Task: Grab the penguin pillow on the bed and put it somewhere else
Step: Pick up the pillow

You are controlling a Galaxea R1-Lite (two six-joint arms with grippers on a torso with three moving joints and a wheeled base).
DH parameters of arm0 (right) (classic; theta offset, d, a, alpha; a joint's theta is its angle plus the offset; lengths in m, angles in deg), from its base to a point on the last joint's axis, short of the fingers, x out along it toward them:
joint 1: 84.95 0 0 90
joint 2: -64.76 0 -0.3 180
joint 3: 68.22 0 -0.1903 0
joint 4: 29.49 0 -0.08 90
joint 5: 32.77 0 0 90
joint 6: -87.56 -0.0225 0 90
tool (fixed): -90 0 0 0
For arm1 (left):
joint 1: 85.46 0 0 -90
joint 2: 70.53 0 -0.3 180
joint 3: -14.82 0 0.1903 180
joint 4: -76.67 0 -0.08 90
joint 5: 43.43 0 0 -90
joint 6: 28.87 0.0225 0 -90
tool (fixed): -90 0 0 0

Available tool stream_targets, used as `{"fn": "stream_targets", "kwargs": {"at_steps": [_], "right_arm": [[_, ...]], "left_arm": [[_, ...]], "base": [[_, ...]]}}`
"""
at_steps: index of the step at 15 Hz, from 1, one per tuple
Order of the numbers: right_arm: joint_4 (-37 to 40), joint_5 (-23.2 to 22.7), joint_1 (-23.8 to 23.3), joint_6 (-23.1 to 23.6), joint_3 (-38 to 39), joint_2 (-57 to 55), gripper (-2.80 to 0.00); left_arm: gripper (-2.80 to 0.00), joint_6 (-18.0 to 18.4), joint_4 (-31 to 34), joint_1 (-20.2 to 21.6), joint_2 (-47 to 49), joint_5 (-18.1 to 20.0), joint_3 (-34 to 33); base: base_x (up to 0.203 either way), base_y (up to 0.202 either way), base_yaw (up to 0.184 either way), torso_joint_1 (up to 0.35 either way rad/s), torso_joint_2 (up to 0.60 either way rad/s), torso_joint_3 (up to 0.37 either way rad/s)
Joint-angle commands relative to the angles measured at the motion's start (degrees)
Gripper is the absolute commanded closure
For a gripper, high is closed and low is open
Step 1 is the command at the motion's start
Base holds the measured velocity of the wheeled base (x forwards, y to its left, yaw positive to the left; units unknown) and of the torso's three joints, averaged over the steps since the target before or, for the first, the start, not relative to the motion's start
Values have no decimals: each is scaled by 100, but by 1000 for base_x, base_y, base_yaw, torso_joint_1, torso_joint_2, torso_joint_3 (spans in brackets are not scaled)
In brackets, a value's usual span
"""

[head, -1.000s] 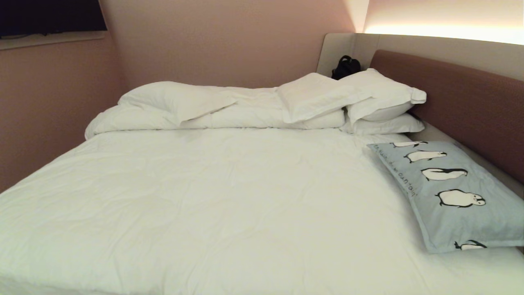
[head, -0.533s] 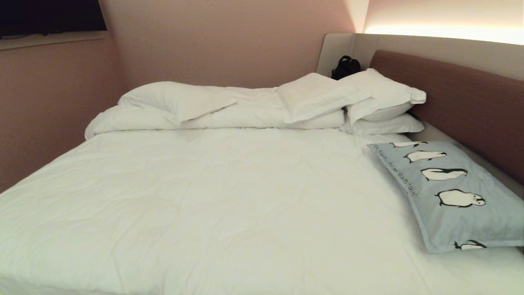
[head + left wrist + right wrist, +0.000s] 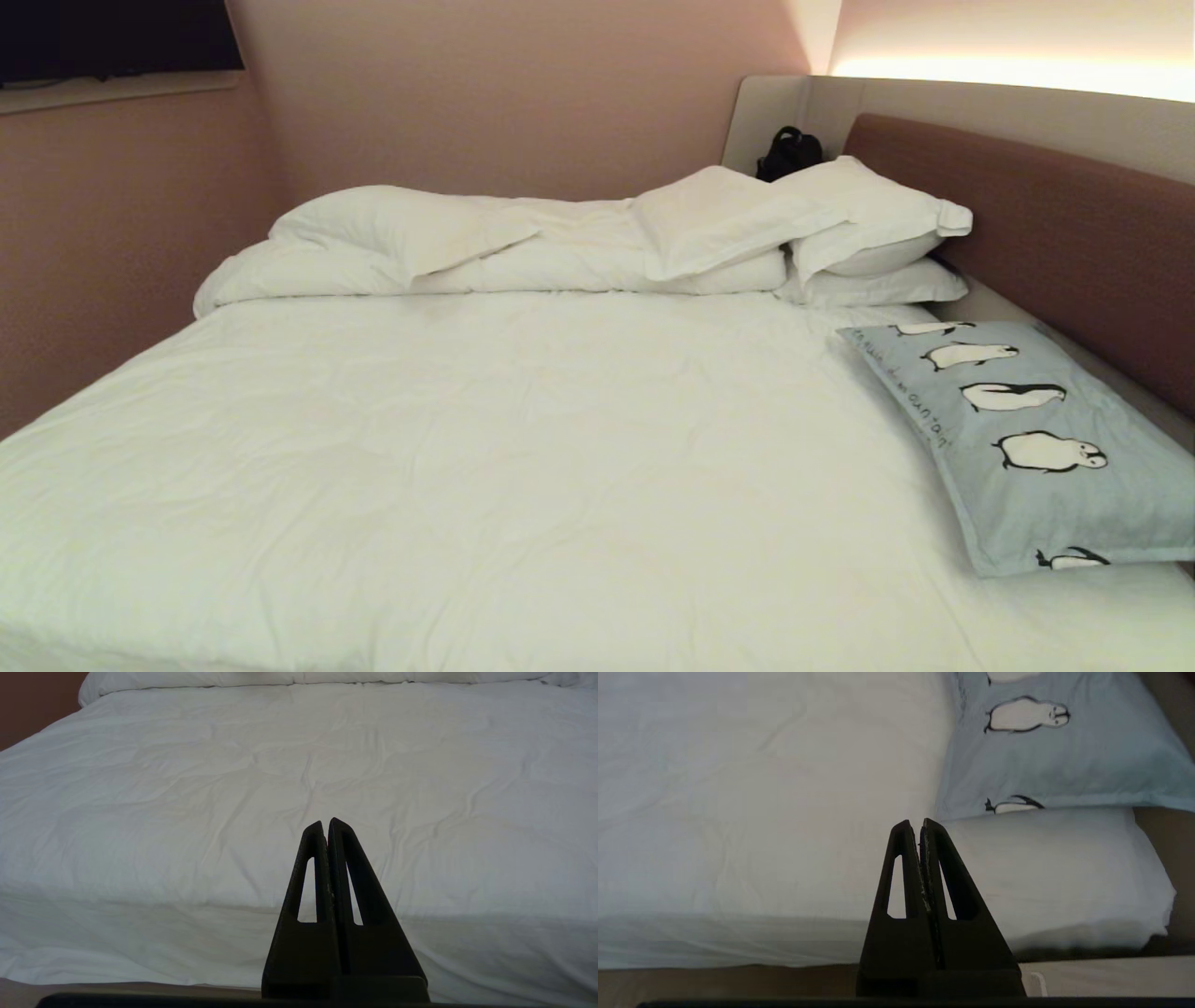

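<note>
The penguin pillow (image 3: 1036, 439), light blue-grey with a row of black-and-white penguins, lies flat at the right side of the bed (image 3: 485, 467), close to the brown headboard. Its near end (image 3: 1045, 760) fills the far right of the right wrist view. My right gripper (image 3: 920, 822) is shut and empty, held before the bed's near edge, short of the pillow's near corner. My left gripper (image 3: 325, 823) is shut with nothing in it, facing the bare white sheet near the bed's front edge. Neither arm appears in the head view.
A rumpled white duvet (image 3: 448, 247) lies along the far side of the bed. Several plain white pillows (image 3: 840, 229) are stacked in the far right corner, with a black bag (image 3: 789, 154) behind them. The headboard (image 3: 1055, 243) runs along the right. Pink walls stand behind and to the left.
</note>
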Motion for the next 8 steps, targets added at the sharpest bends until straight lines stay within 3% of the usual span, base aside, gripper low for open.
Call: {"fn": "stream_targets", "kwargs": {"at_steps": [1,5,8], "right_arm": [[-827,43,-56,-39,-274,-1481,0],[-1591,223,-181,-138,-1496,-3599,0],[-1767,642,-331,-245,-2725,-4926,0]], "left_arm": [[0,-1,-5,1,-2,-2,0],[0,-1,-5,1,-2,-2,0],[0,-1,-5,2,-2,-2,0]], "base": [[0,0,0,0,0,0],[0,0,0,0,0,0],[0,0,0,0,0,0]]}}
